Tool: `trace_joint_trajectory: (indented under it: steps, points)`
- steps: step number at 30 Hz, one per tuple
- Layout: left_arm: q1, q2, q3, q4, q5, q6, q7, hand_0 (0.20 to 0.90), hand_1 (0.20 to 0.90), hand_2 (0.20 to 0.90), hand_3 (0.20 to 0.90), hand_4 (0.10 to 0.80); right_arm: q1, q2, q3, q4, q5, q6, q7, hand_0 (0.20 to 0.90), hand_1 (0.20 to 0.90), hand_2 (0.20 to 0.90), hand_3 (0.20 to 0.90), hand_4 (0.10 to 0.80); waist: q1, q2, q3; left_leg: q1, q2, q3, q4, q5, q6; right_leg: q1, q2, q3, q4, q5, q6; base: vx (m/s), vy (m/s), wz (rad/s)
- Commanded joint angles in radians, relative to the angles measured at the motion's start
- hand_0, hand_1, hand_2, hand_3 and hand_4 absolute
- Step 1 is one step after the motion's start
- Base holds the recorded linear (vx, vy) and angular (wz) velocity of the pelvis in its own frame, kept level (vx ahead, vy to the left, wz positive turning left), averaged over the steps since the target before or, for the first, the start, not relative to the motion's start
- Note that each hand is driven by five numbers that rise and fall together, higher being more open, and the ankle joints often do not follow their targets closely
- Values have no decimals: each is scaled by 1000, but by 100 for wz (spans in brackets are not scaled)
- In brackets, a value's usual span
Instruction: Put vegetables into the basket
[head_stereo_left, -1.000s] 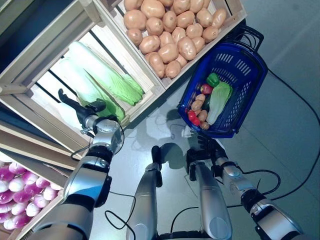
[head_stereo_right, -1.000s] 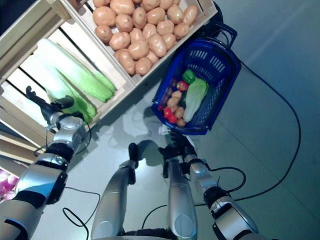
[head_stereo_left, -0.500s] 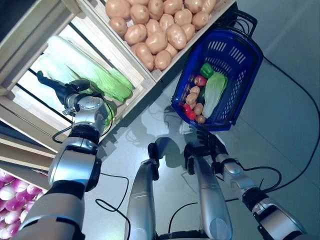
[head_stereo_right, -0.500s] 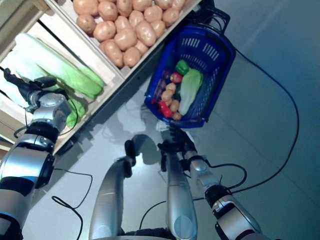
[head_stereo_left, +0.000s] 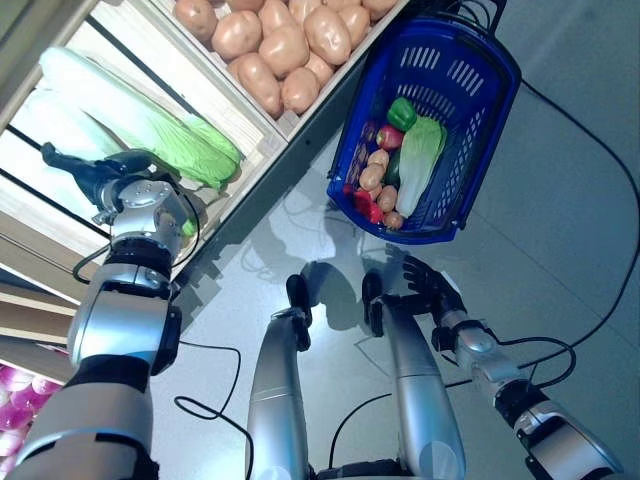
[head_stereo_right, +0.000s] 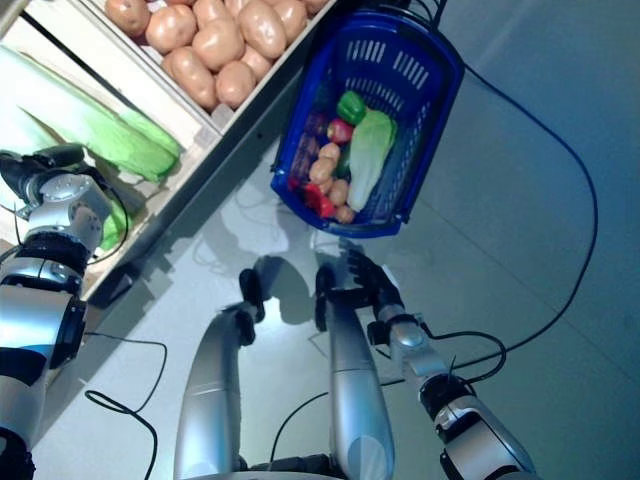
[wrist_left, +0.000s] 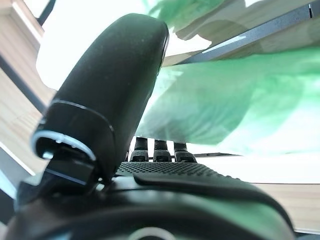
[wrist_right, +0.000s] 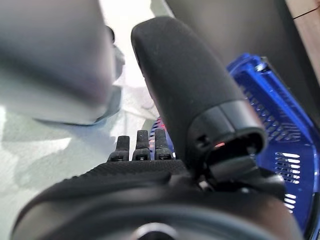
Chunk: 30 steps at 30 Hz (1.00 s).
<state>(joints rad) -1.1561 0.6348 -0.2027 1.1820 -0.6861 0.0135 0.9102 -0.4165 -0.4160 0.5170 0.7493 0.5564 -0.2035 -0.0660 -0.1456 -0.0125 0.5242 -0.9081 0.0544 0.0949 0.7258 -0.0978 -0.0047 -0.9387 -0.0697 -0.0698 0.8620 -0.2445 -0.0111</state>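
The blue plastic basket (head_stereo_left: 480, 100) stands on the floor at the upper right. In it lie a pale green cabbage (head_stereo_left: 417, 175), a green pepper (head_stereo_left: 401, 112), red peppers (head_stereo_left: 368, 208) and small potatoes (head_stereo_left: 378, 172). My left hand (head_stereo_left: 90, 175) is open at the stand's lower crate, right beside the long green cabbages (head_stereo_left: 150, 120); in the left wrist view its fingers (wrist_left: 155, 149) point straight under a green leaf (wrist_left: 225, 105). My right hand (head_stereo_left: 428, 290) is open, low near the floor, a little short of the basket's near rim. The basket's wall also shows in the right wrist view (wrist_right: 280, 125).
A wooden stand (head_stereo_left: 255, 165) with slatted crates fills the upper left, its front edge running beside the basket. A black cable (head_stereo_left: 590, 140) curves over the grey floor at the right.
The camera has shifted, so the stand and basket sit higher in view. My left hand has reached deeper into the crate beside the green cabbages. My right hand stays near the basket.
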Motion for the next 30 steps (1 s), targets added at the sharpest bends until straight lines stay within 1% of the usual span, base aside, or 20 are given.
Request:
trace_joint_trajectory:
  steps: [1, 4, 7, 8, 9, 10, 11, 14, 16, 17, 19, 24, 25, 30]
  points:
    - [-114, 123, -49, 10, 14, -19, 26, 900, 900, 900, 900, 800, 50, -5, -33, -120, -16, -86, -25, 900, 900, 900, 900, 800, -8, -10, -4, 68, -22, 86, 58, -159, 76, 45, 30, 39, -62, 21, -29, -7, 68, -3]
    - [-132, 144, -63, 31, -3, -3, 15, 900, 900, 900, 900, 800, 58, -16, -37, -132, -11, -97, -20, 900, 900, 900, 900, 800, -10, -10, -4, 56, -21, 88, 65, -163, 78, 33, 30, 40, -58, 25, -25, -11, 55, 0]
    - [-149, 150, -81, 47, -25, 33, -18, 900, 900, 900, 900, 800, 54, -20, -40, -149, -6, -99, -15, 900, 900, 900, 900, 800, -11, -12, -4, 43, -22, 91, 73, -165, 79, 20, 30, 40, -55, 29, -23, -5, 13, 0]
    - [-153, 152, -86, 54, -54, 40, -69, 900, 900, 900, 900, 800, 52, -20, -39, -164, -10, -100, -21, 900, 900, 900, 900, 800, -11, -13, -4, 36, -21, 91, 80, -169, 81, 14, 30, 38, -49, 27, -22, -27, 15, -3]
    - [-157, 153, -91, 58, -74, 28, -122, 900, 900, 900, 900, 800, 48, -21, -39, -172, -13, -101, -26, 900, 900, 900, 900, 800, -12, -13, -4, 31, -20, 92, 85, -171, 83, 7, 29, 36, -44, 26, -22, -30, 13, -6]
    - [-158, 154, -92, 54, -82, 10, -146, 300, 300, 300, 300, 400, 48, -23, -42, -180, -16, -104, -31, 900, 900, 900, 900, 800, -12, -14, -4, 27, -20, 94, 86, -171, 84, 2, 29, 36, -41, 26, -23, -34, 16, -4]
    - [-154, 157, -90, 38, -78, -5, -156, 300, 300, 300, 300, 400, 55, -30, -47, -195, -16, -110, -39, 900, 900, 900, 900, 800, -11, -12, -4, 21, -19, 94, 90, -174, 83, -4, 28, 35, -39, 25, -23, -41, 15, -4]
    - [-136, 168, -91, 13, -100, -8, -176, 300, 300, 300, 300, 400, 61, -35, -63, -213, -18, -114, -57, 900, 900, 900, 900, 800, -10, -6, -4, 9, -20, 94, 100, -178, 86, -18, 26, 36, -27, 24, -21, -36, 6, 1]
    - [-124, 171, -87, -11, -99, 2, -180, 300, 300, 300, 300, 400, 70, -40, -74, -221, -19, -120, -62, 900, 900, 900, 900, 800, -9, -3, -4, 8, -21, 95, 103, -182, 88, -21, 25, 36, -21, 22, -20, -16, -1, 0]
    - [-110, 167, -87, -21, -107, 15, -191, 300, 300, 300, 300, 400, 79, -40, -80, -221, -18, -127, -58, 900, 900, 900, 900, 800, -9, -1, -4, 36, -23, 94, 85, -186, 84, 7, 25, 35, -37, 19, -15, 0, 0, 0]
    - [-112, 167, -84, -26, -109, 19, -190, 300, 300, 300, 300, 400, 74, -42, -83, -228, -18, -124, -59, 900, 900, 900, 900, 800, -9, -2, -4, 18, -19, 100, 102, -187, 89, -12, 24, 36, -22, 19, -18, -54, -22, 2]
    - [-113, 180, -87, 4, -122, 26, -214, 300, 300, 300, 300, 400, 68, -44, -87, -225, 1, -148, -25, 900, 900, 900, 900, 800, -13, -6, -4, 75, -17, 106, 87, -189, 82, 44, 25, 30, -37, 13, -20, -40, -46, -2]
    - [-109, 178, -87, 8, -124, 24, -217, 300, 300, 300, 300, 400, 73, -41, -85, -227, 2, -148, -23, 900, 900, 900, 900, 800, -14, -5, -4, 105, -19, 103, 68, -190, 76, 76, 26, 28, -55, 11, -16, 6, -48, -5]
    - [-94, 176, -72, 9, -132, -6, -218, 300, 300, 300, 300, 400, 76, -24, -68, -238, -5, -155, -12, 900, 900, 900, 900, 800, -16, -8, -4, 188, -15, 111, 52, -198, 69, 161, 21, 19, -68, -3, -18, -42, -92, -3]
